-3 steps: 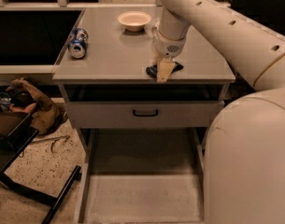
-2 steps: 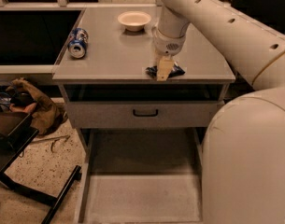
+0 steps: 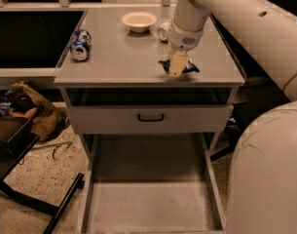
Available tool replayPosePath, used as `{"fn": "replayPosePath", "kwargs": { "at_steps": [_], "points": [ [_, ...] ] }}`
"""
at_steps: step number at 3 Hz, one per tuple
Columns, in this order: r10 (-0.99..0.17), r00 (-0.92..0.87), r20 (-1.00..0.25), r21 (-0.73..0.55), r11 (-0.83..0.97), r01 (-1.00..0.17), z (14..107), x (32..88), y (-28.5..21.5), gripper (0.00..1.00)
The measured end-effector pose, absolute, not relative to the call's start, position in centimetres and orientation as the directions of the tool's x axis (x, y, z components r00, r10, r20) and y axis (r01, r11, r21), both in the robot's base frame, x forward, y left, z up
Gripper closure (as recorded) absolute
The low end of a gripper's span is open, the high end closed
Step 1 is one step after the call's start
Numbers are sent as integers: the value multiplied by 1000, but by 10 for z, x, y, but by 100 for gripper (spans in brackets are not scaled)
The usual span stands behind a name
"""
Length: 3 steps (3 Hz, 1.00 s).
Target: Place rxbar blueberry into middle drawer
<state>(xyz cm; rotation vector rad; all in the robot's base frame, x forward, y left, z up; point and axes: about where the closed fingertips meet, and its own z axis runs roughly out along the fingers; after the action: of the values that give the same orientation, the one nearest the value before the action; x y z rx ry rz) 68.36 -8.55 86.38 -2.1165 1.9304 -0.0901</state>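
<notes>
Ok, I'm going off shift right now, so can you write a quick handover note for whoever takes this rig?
Gripper: just over the front right of the cabinet top, holding the rxbar blueberry.
Middle drawer: pulled out low in front, no bar in it.
Done: drawer open, bar lifted.
Left: bring the bar down over the open drawer, release it inside.
Also on top: a soda can lying on its side at the left, a bowl at the back.
</notes>
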Motion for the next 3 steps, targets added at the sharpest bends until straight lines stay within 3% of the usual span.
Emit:
{"fn": "replayPosePath", "kwargs": {
  "at_steps": [1,2,3],
  "points": [
    [-989,22,-147,-299,23,-954,888,660,-108,100],
    [-981,-28,-190,-244,75,-967,854,623,-116,100],
    [-958,-32,-285,-162,81,-983,763,589,-94,100]
  ]
}}
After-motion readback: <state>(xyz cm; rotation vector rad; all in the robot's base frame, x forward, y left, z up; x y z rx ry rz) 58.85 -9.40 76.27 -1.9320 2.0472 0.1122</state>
